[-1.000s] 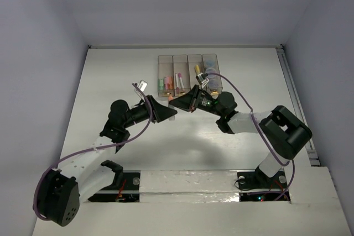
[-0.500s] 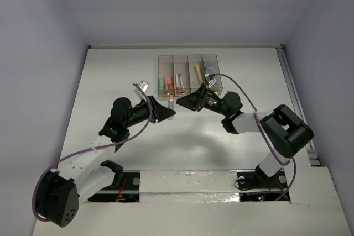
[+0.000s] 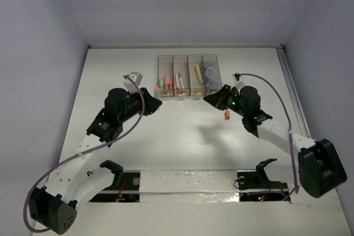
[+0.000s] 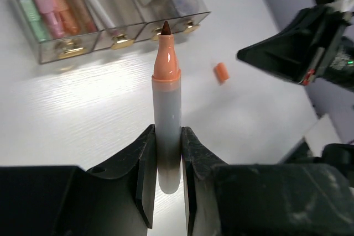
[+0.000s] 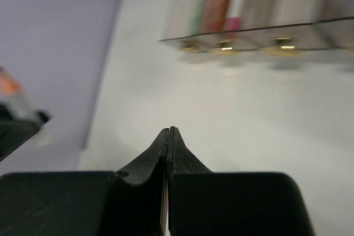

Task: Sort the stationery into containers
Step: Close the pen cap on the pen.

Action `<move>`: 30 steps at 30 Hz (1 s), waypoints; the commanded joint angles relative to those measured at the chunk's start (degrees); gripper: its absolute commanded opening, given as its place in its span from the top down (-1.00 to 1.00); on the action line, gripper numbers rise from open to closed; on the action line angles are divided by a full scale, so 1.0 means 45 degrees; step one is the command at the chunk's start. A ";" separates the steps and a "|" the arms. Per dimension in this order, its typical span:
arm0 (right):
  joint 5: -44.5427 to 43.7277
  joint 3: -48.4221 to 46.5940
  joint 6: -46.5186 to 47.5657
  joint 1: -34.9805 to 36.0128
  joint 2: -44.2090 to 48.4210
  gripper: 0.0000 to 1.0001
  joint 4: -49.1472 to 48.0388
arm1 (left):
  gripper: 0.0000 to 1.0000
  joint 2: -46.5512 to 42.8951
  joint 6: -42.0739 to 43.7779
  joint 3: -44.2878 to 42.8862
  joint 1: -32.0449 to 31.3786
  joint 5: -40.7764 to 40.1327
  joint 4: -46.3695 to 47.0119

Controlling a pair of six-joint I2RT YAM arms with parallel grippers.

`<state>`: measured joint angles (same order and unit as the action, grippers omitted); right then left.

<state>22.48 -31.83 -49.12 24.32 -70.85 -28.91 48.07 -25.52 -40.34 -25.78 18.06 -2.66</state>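
My left gripper (image 3: 150,96) (image 4: 167,136) is shut on a marker (image 4: 166,109) with a grey-white barrel and a bare orange tip that points at the containers (image 4: 83,48). Its orange cap (image 3: 227,115) (image 4: 221,72) lies loose on the table below my right arm. My right gripper (image 3: 209,99) (image 5: 168,131) is shut and empty, above the table in front of the containers (image 3: 188,75) (image 5: 260,26). The four bins hold green, pink and orange sticks, two white-magenta sticks (image 3: 178,79), a gold stick (image 3: 197,72) and bluish-lidded jars (image 3: 211,72).
The white table (image 3: 182,136) has walls at the back and both sides. A rail (image 3: 296,109) runs along its right edge. The arm bases stand at the near edge. My right gripper also shows in the left wrist view (image 4: 276,53).
The two grippers, which met at the marker, have drawn apart. The right arm swung right, the left arm moved left with the marker. The orange cap now lies on the table.
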 commanded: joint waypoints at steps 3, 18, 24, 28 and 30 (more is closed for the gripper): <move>-0.6865 -0.0914 0.3552 -0.0305 0.1545 1.00 0.7358 | 1.00 0.0175 0.1802 -0.0704 0.0026 -0.1241 -0.1363; -0.8548 -0.3901 0.4373 -0.0443 -0.3121 -0.02 1.0249 | 1.00 0.0275 0.2272 -0.0450 -0.0091 -0.0147 -0.0797; -0.8766 -0.4780 0.4549 -0.0560 -0.3942 0.00 1.1169 | 1.00 0.0040 0.2350 -0.0470 -0.0091 0.0515 -0.0660; -0.8608 -0.5327 0.4608 -0.0560 -0.4665 0.05 1.1715 | 1.00 -0.0195 0.2409 -0.0489 -0.0091 0.0556 -0.0640; -0.8649 -0.5522 0.4510 -0.0560 -0.4958 0.10 1.2087 | 1.00 -0.0253 0.2448 -0.0470 -0.0091 0.0634 -0.0679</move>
<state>-15.00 -53.93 -29.30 22.09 -91.72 21.47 48.47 -15.49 -41.17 -25.91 19.33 -7.57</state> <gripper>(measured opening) 0.467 0.160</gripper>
